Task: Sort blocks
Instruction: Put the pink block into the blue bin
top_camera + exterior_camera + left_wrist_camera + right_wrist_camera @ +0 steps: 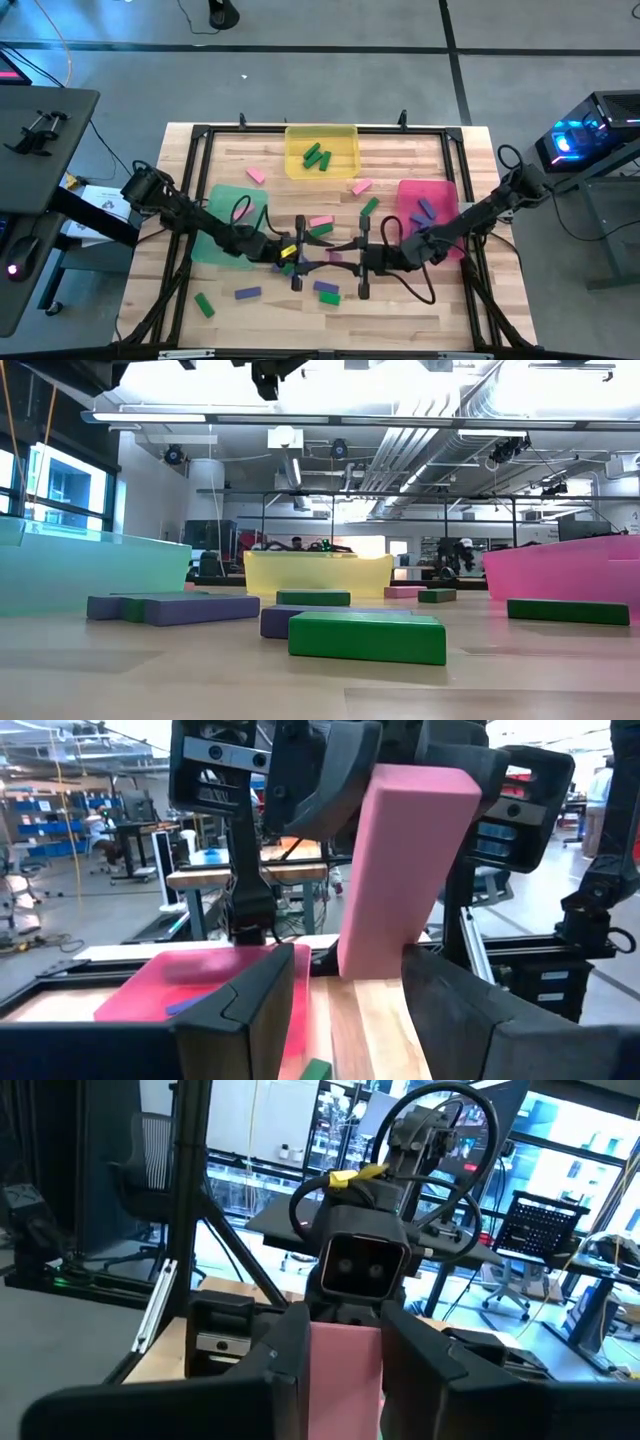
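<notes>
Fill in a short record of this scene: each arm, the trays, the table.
Right arm: jaws shut on a pink block, raised over mid-table
Left arm: jaws open, either side of that block's lower end
Yellow tray: green blocks inside
Pink tray: purple blocks inside
Table: loose blocks scattered

Overhead camera looks down at a slant; low camera sits level on the table (120, 680); wrist cameras apparently face each other, sharing a pink block (400, 870).
</notes>
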Tool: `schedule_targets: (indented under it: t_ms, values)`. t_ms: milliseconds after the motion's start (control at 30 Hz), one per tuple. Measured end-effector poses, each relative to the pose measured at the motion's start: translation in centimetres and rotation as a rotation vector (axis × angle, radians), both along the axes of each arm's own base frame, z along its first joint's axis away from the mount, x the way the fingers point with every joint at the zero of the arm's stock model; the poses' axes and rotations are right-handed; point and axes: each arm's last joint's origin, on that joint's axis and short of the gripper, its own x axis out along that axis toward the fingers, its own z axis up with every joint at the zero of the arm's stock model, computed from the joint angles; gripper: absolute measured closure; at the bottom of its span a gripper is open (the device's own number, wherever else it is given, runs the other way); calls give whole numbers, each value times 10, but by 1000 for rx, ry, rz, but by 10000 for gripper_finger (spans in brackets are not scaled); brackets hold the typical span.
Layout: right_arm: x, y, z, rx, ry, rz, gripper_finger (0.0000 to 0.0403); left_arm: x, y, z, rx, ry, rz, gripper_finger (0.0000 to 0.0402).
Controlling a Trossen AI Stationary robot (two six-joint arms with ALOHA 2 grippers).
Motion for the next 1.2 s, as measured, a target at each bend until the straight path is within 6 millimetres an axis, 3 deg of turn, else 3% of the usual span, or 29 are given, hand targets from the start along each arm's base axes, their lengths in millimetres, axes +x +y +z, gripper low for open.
schedule_targets:
  t_ms: [300,1200]
  values:
    - [0,-4,1,-50,-3,-101,327,1,-1,2,3,-6,-21,227]
    - [2,-2,-1,-47,-9,-123,327,11,11,11,-41,-46,-105,198]
